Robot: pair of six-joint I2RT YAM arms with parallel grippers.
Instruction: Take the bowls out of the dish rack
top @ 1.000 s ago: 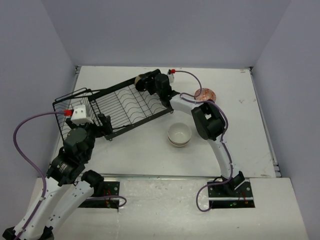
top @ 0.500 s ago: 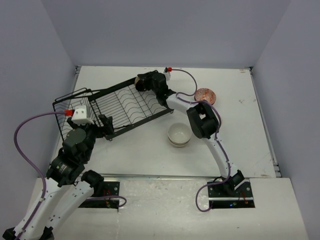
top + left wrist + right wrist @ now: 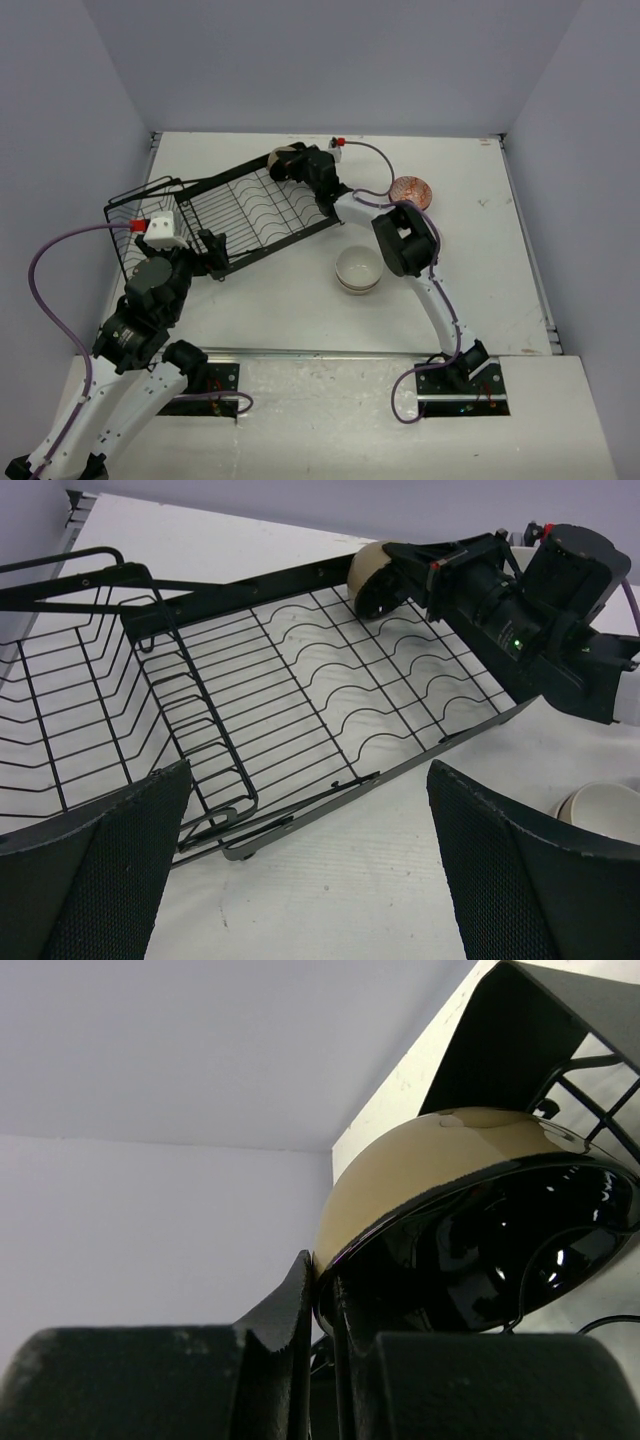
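The black wire dish rack [image 3: 240, 210] lies at an angle on the table's left half. One beige bowl with a black inside [image 3: 283, 160] stands on edge at the rack's far corner. My right gripper [image 3: 297, 165] is shut on that bowl's rim, one finger outside and one inside. The right wrist view shows the bowl [image 3: 430, 1160] pinched between the fingers [image 3: 300, 1290]. In the left wrist view the same bowl [image 3: 368, 572] sits in the rack [image 3: 280, 700]. My left gripper [image 3: 305, 810] hangs open over the table, just in front of the rack's near edge.
Stacked white bowls [image 3: 358, 269] sit on the table right of the rack, seen too as white bowls [image 3: 600, 810] at the left wrist view's edge. A patterned bowl with a speckled red-brown inside [image 3: 411, 190] rests farther back right. Walls enclose the table's far and side edges.
My right gripper has reached a little further left along the rack's far corner and closed its fingers on the beige bowl's rim. The left arm has stayed put.
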